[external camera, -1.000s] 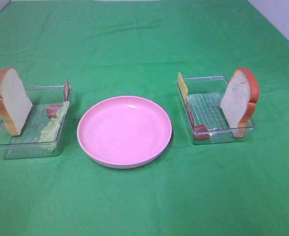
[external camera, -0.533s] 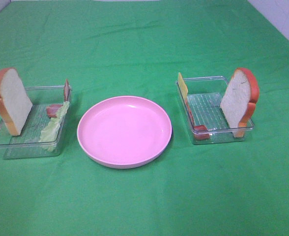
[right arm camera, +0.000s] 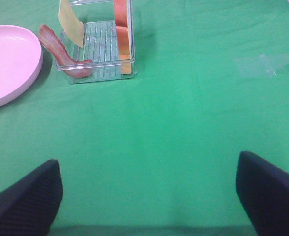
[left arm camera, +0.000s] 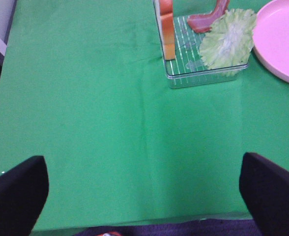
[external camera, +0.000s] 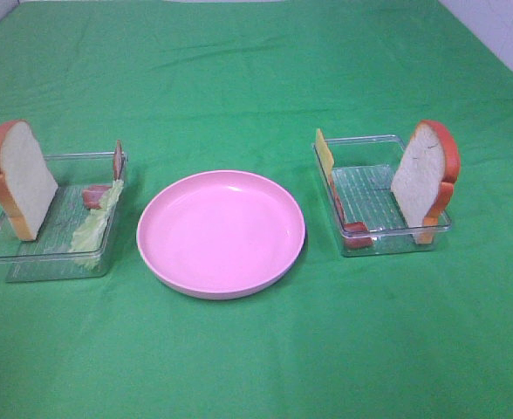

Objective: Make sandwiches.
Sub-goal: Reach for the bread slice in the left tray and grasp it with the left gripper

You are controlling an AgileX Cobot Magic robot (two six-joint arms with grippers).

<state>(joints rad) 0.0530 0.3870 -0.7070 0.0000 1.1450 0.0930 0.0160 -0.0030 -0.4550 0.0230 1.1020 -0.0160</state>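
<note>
In the exterior high view a bread slice stands upright in the left clear tray, with a lettuce leaf and a meat strip beside it. The right tray holds a second bread slice, a yellow cheese slice and a meat strip. My left gripper is open over bare cloth, well short of the lettuce and bread. My right gripper is open too, far from the cheese, meat and bread. Neither gripper shows in the exterior high view.
A round pink plate with nothing on it lies between the two trays on the green cloth. The cloth's near edge shows under both grippers in the wrist views. A white wall corner stands at the far right.
</note>
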